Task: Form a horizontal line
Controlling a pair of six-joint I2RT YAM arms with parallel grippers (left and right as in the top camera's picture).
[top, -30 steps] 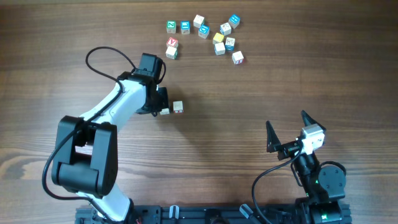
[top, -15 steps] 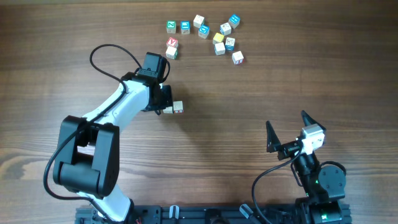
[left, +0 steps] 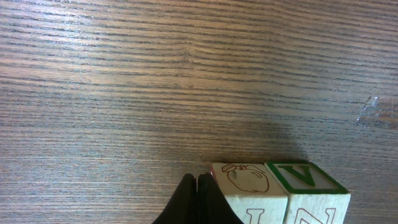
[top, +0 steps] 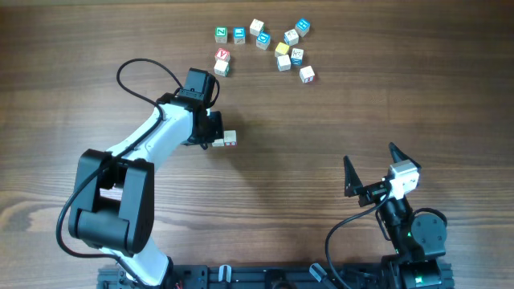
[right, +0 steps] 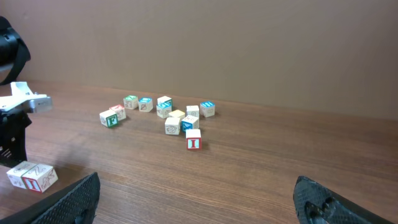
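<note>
No row of five cubes shows; only two whitish cubes touch side by side, one with an apple drawing on top [left: 247,179] and one with a green V [left: 305,177]. In the overhead view this pair [top: 225,140] lies mid-table, and it shows in the right wrist view [right: 32,176]. My left gripper [left: 198,186] is shut and empty, its tips against the apple cube's left side; overhead it [top: 206,132] partly covers that cube. My right gripper [top: 373,167] is open and empty at the front right, far from all cubes.
A loose cluster of several colourful cubes [top: 277,44] lies at the back of the table, also in the right wrist view [right: 165,112]. A red-lettered cube [right: 193,142] sits at its near edge. The left arm's cable loops over the table [top: 132,68].
My shut left gripper moved slightly right, sliding the left cube against the right one. In the last half second almost nothing moved. The right arm is still.
</note>
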